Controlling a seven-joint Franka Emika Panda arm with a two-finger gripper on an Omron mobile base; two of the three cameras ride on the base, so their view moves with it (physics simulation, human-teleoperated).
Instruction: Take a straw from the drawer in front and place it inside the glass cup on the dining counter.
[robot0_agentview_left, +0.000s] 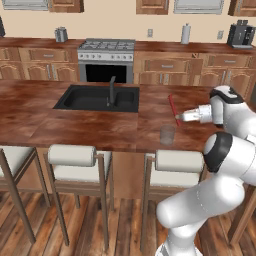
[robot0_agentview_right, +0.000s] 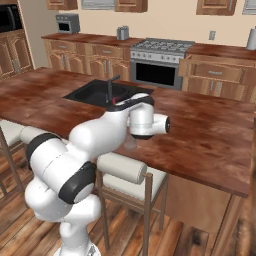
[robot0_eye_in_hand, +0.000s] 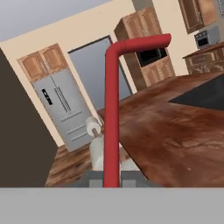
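My gripper (robot0_agentview_left: 178, 119) is shut on the lower end of the red straw (robot0_agentview_left: 173, 107), which rises tilted above the dining counter (robot0_agentview_left: 75, 125). In the hand view the straw (robot0_eye_in_hand: 111, 109) stands up from between the fingertips (robot0_eye_in_hand: 94, 180), its bent end pointing right. The clear glass cup (robot0_agentview_left: 167, 135) stands on the counter near the front edge, a little below and left of the gripper. The black sink (robot0_agentview_left: 97, 98) with its dark faucet lies to the left. The wide drawer (robot0_agentview_right: 215, 71) is pulled out of the far cabinets. In the right base view my arm hides the gripper.
Stools with white cushions (robot0_agentview_left: 72, 155) (robot0_agentview_left: 177, 161) line the counter's near side. A stove (robot0_agentview_left: 106, 46) sits at the back wall, with a coffee machine (robot0_agentview_left: 240, 34) at the right. A steel fridge (robot0_eye_in_hand: 61, 109) shows beyond the counter's end.
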